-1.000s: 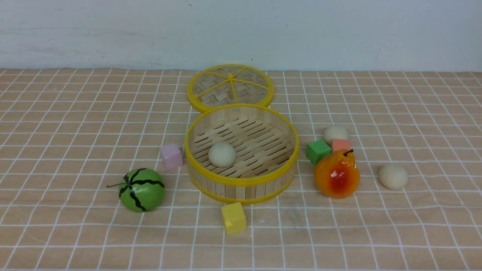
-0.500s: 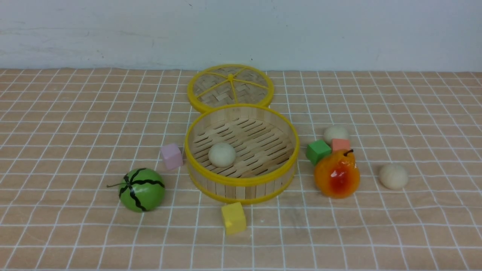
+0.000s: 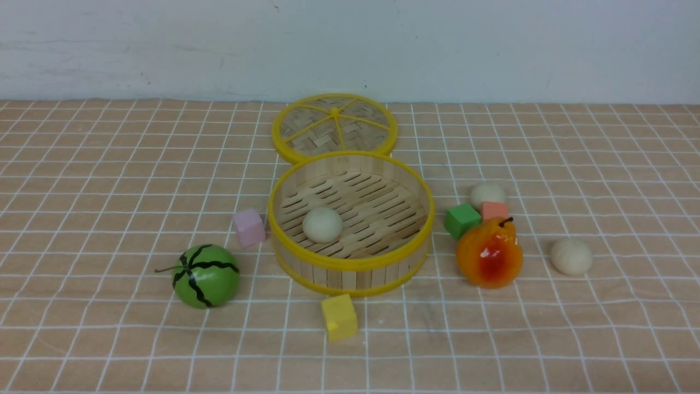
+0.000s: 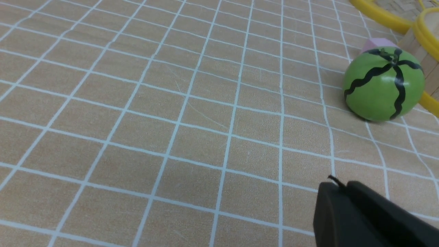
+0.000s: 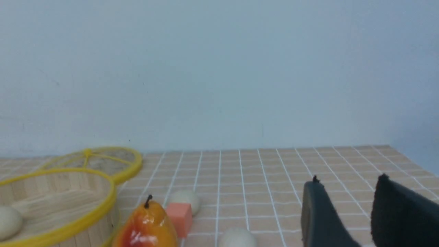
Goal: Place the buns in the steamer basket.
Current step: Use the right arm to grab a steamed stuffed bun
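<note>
The steamer basket [image 3: 350,276] stands mid-table with one cream bun [image 3: 322,224] on its slatted floor. A second bun [image 3: 488,195] lies to the right, behind a salmon cube. A third bun [image 3: 571,256] lies further right, on the cloth. Neither gripper shows in the front view. In the left wrist view my left gripper [image 4: 343,187] hangs shut and empty over bare cloth, some way from the melon. My right gripper [image 5: 348,178] is open with nothing between its fingers. From it I see the basket [image 5: 85,212] and two buns [image 5: 187,200] [image 5: 236,240] on the cloth.
The woven lid [image 3: 334,127] lies flat behind the basket. A green melon [image 3: 206,275] and a pink cube [image 3: 249,226] sit left of the basket, a yellow cube [image 3: 339,317] in front. A green cube [image 3: 462,220], salmon cube [image 3: 495,210] and orange pear [image 3: 489,253] cluster on the right.
</note>
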